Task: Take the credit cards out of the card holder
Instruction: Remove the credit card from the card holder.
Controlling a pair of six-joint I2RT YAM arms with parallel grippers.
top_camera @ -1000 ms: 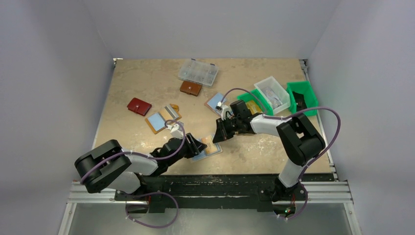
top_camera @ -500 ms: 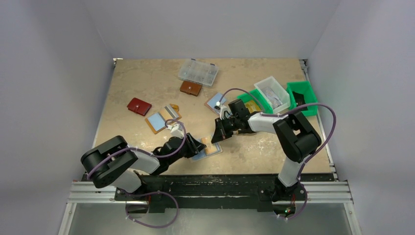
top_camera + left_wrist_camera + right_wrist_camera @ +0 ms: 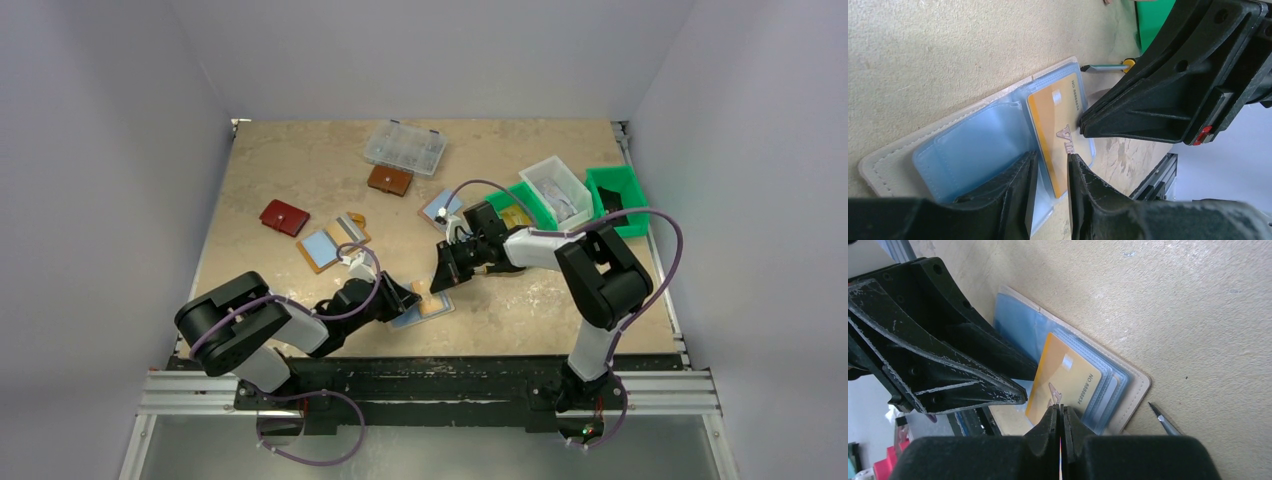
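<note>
1. Top view: the card holder (image 3: pixel 432 305) lies open near the middle of the desk's near edge. The left gripper (image 3: pixel 408 296) reaches it from the left and the right gripper (image 3: pixel 438 283) from the far right. The 2 tips are just beside each other over it.
2. Same view: a red wallet (image 3: pixel 284 217) sits toward the left edge. A dark brown wallet (image 3: pixel 389 180) and a clear compartment box (image 3: pixel 405 147) sit toward the far edge, and green bins (image 3: pixel 628 185) stand by the right edge.
3. Left wrist view: the card holder (image 3: pixel 973 150) shows its pale blue inside, with an orange card (image 3: pixel 1055 120) on its right leaf. The left gripper (image 3: pixel 1052 157) has its fingers (image 3: pixel 1013 195) narrowly apart, resting on the blue leaf and gripping nothing visible. The right gripper (image 3: pixel 1082 125) meets the card's long edge.
4. Right wrist view: the right gripper (image 3: pixel 1060 407) is closed to a hairline slit, pinching the orange card (image 3: pixel 1063 375) at its long edge by the logo. A metal-tipped tool (image 3: pixel 1164 421) lies just beside the holder's corner.
</note>
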